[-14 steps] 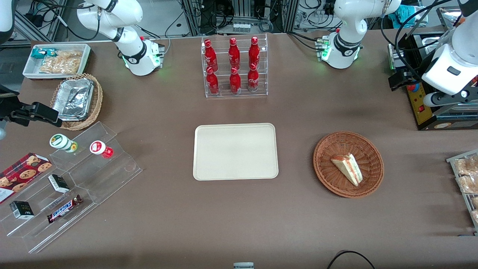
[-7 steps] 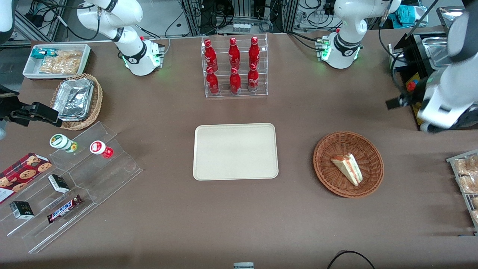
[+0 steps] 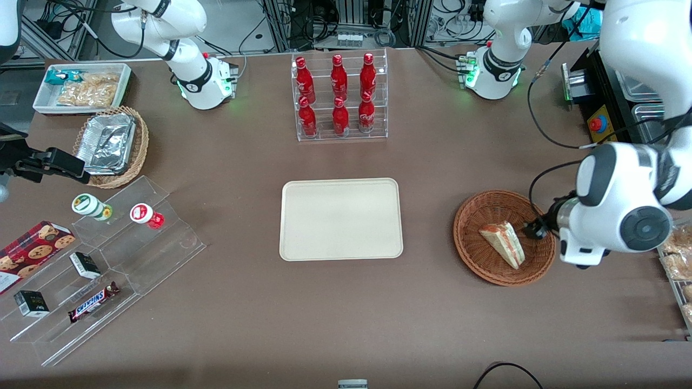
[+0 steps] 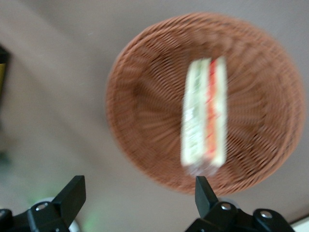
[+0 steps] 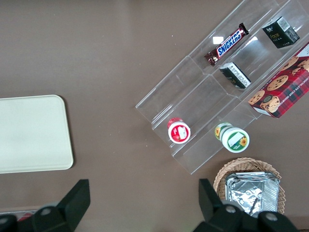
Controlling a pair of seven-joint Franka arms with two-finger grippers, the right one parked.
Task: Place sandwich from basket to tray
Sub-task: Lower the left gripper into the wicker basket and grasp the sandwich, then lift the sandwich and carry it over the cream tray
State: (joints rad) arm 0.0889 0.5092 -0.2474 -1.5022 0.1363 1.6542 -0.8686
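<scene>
Centrally on the brown table (image 3: 486, 335) sits the bare tray (image 3: 341, 219); toward the working arm's end lies the basket (image 3: 476, 254), the sandwich (image 3: 504, 244) resting in its middle. Above the basket's rim hovers the gripper (image 4: 140, 203), jaws wide apart. It should probably centre over the wedge, straddle its flat bread faces, then descend gently.

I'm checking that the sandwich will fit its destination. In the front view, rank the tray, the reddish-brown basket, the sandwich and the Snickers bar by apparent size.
1. tray
2. basket
3. sandwich and Snickers bar: about alike, so unranked

The gripper hovers above the basket, jaws open.
</scene>
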